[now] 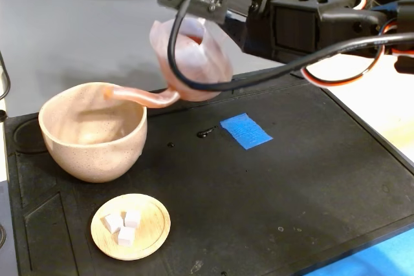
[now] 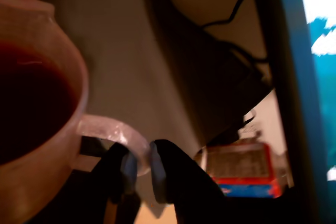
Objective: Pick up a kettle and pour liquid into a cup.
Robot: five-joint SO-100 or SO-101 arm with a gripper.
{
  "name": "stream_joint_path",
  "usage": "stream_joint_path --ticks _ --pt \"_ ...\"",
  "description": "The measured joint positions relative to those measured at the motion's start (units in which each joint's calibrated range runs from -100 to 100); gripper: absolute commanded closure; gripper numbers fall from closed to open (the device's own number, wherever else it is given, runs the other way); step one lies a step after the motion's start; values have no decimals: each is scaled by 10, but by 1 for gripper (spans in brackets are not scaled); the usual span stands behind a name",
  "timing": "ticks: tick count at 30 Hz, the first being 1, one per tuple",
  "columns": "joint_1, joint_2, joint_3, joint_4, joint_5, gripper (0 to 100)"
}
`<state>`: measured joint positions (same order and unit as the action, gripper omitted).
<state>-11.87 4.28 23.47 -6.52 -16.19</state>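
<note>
Kettle: the kettle (image 1: 194,63) is held in the air in the fixed view, tilted toward 9 o'clock, at about 1 o'clock from the cup (image 1: 97,137).
Spout: the thin curved spout (image 1: 145,98) is reached out to 9 o'clock over the cup's rim, and its tip is seen inside the cup's mouth.
Handle: the pale loop handle (image 2: 123,137) is seen in the wrist view, curved off the kettle's rim toward 4 o'clock.
Gripper: the gripper (image 2: 144,169) is closed on that handle in the wrist view, one dark finger at each side of the loop; in the fixed view it is hidden behind the kettle and the arm (image 1: 310,21).
Liquid: dark reddish-brown liquid (image 2: 29,103) is seen inside the kettle's open top in the wrist view; a stream at the spout tip cannot be made out in the fixed view.
Cup: the cup is set upright on the black mat (image 1: 291,185), near its 9 o'clock edge.
Dish: a small round wooden dish (image 1: 131,226) with three white cubes (image 1: 124,224) is placed just beside the cup at its 5 o'clock.
Tape: a blue tape patch (image 1: 246,130) is stuck to the mat at 3 o'clock from the cup, well apart from it.
Drops: a few wet drops (image 1: 204,133) are seen on the mat just at 9 o'clock of the tape.
</note>
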Motion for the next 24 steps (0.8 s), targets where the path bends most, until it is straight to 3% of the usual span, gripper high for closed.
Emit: stream_joint_path --ticks 24 --pt "-1 45 -63 0 9 99"
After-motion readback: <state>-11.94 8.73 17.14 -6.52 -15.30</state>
